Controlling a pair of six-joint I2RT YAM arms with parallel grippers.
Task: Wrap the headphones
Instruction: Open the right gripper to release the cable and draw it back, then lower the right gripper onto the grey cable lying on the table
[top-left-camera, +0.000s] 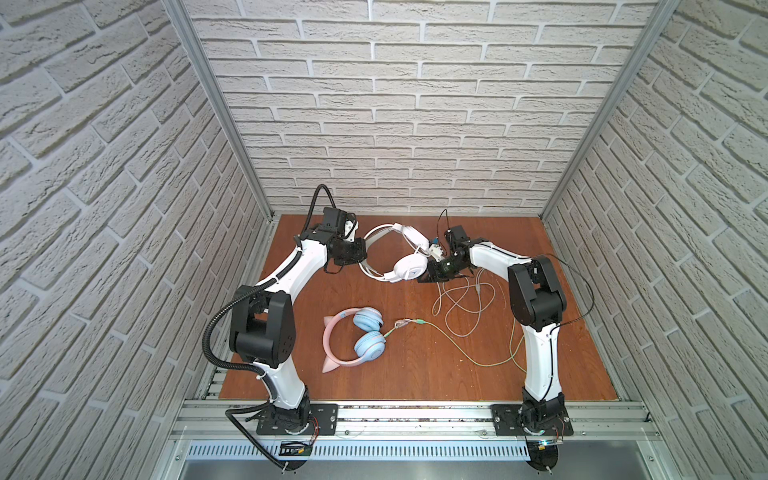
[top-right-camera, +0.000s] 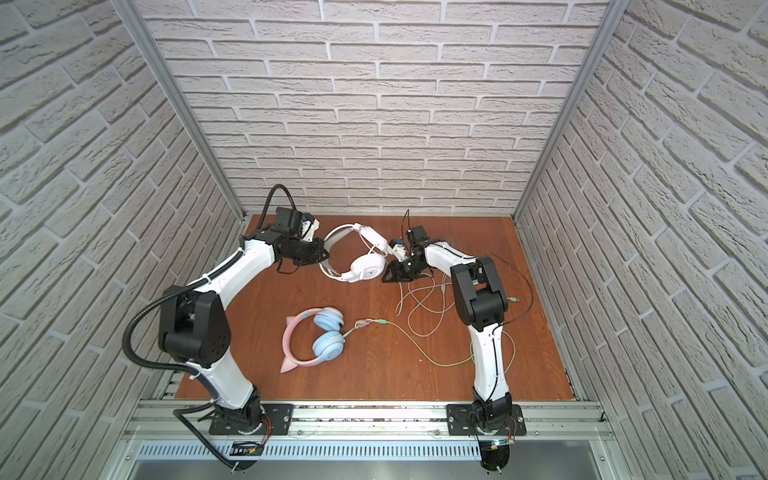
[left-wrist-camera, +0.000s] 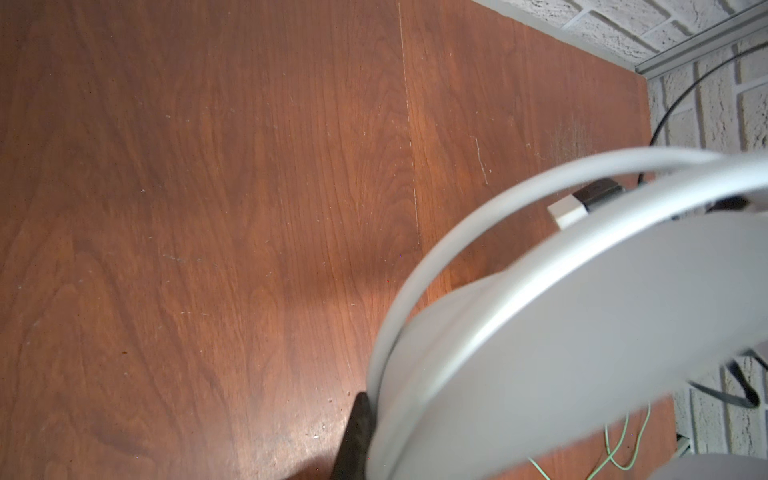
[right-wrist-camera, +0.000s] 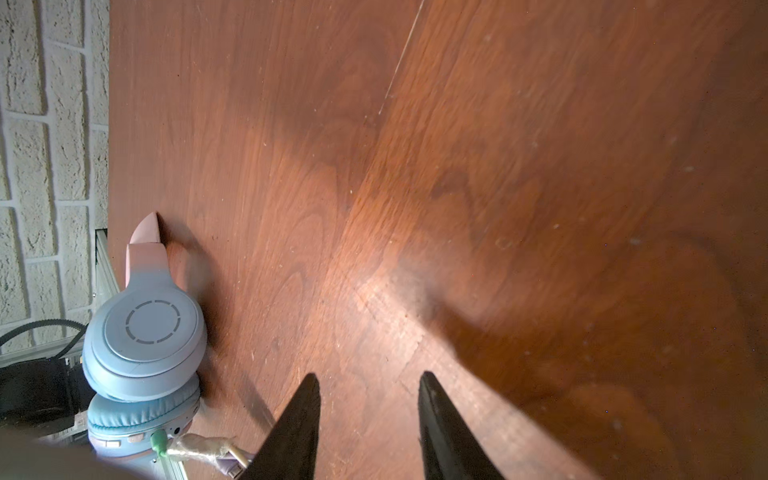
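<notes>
Pinching the white headphones (top-left-camera: 410, 268) by the headband, the left gripper (top-left-camera: 360, 262) sits near the upper edge of the table (top-left-camera: 415, 374). The right gripper (right-wrist-camera: 369, 376) stands open and empty. Open room lies at lower centre.

1. The right gripper (right-wrist-camera: 369, 375) shows two black jaws standing apart, with only bare wood between them; they grip nothing.
2. The brown wooden worktop (right-wrist-camera: 457, 166) fills most of the view, scuffed, with one thin pale scratch and a dark shadow.
3. The cat-ear headphones (right-wrist-camera: 145, 332) lie on the worktop to the left of the jaws, one light blue earcup partly hiding the other, with a pink pointed ear (right-wrist-camera: 147, 228) on the headband.
4. A green plug (right-wrist-camera: 158, 442) sits in the hidden earcup, and a taped cable bundle (right-wrist-camera: 199, 446) reaches just beside one jaw.
5. A white brick wall (right-wrist-camera: 41, 124) stands beyond the headphones.
</notes>
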